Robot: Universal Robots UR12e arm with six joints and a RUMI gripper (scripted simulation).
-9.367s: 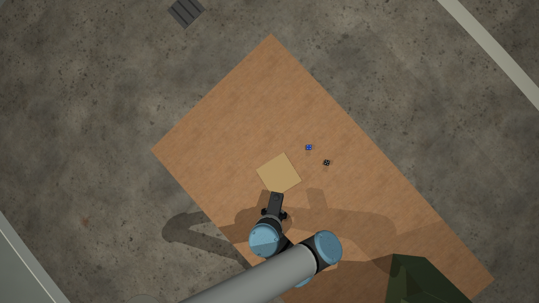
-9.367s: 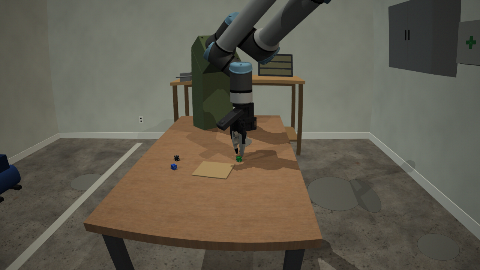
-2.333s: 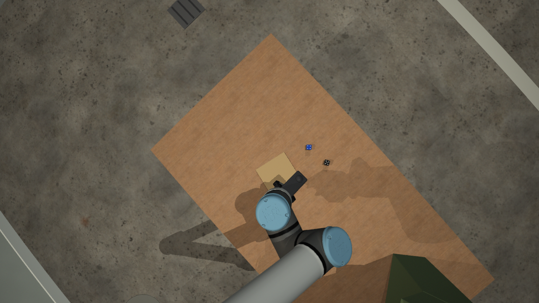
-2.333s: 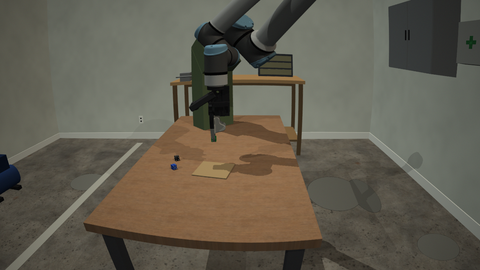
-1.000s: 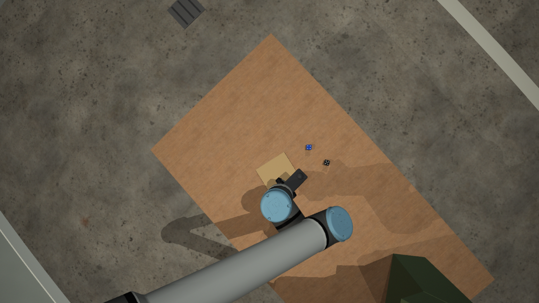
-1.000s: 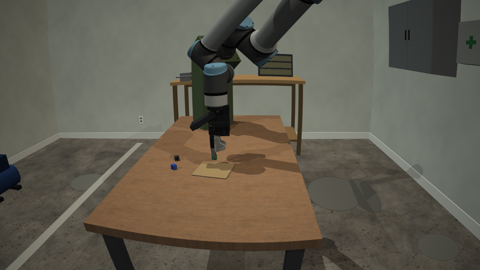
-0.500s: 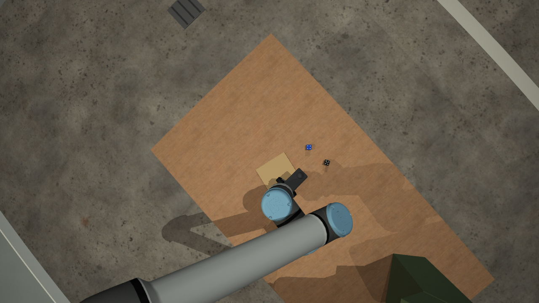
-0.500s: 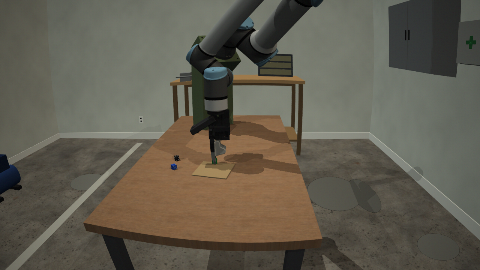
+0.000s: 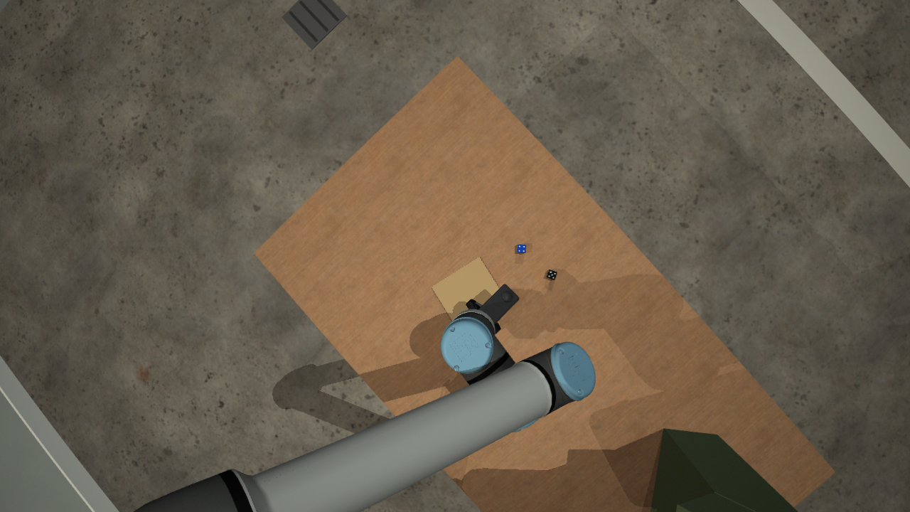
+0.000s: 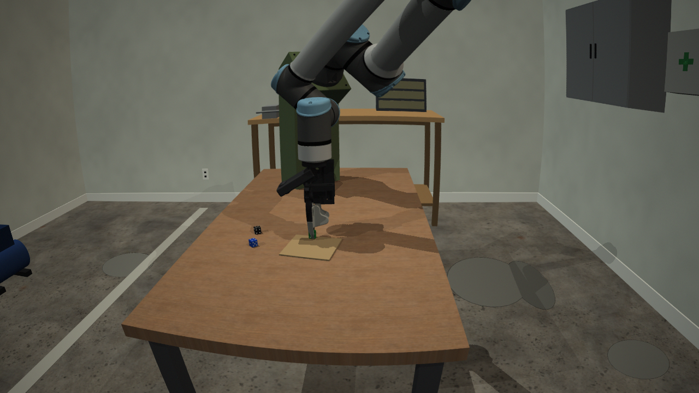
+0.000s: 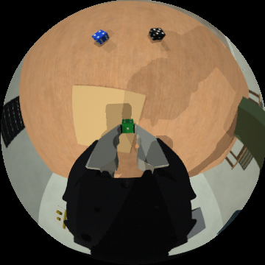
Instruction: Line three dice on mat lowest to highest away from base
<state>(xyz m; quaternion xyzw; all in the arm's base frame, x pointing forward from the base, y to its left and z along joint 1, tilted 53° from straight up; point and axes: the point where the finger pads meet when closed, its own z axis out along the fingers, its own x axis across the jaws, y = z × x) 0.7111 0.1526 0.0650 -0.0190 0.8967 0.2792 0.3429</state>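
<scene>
Brown wooden table (image 10: 293, 313), tan square mat (image 10: 312, 250) near its middle. Black two-jaw gripper (image 10: 312, 235) clamped on small green die (image 11: 127, 126), low over mat's base-side edge. Blue die (image 9: 521, 249) and black die (image 9: 552, 274) off-mat, beyond the gripper, well apart from it. Top view hides green die; wrist view shows it.

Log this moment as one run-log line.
gripper: shut on small green die, low over tan square mat, near-base edge | small blue die, small black die: on wooden table, off mat
</scene>
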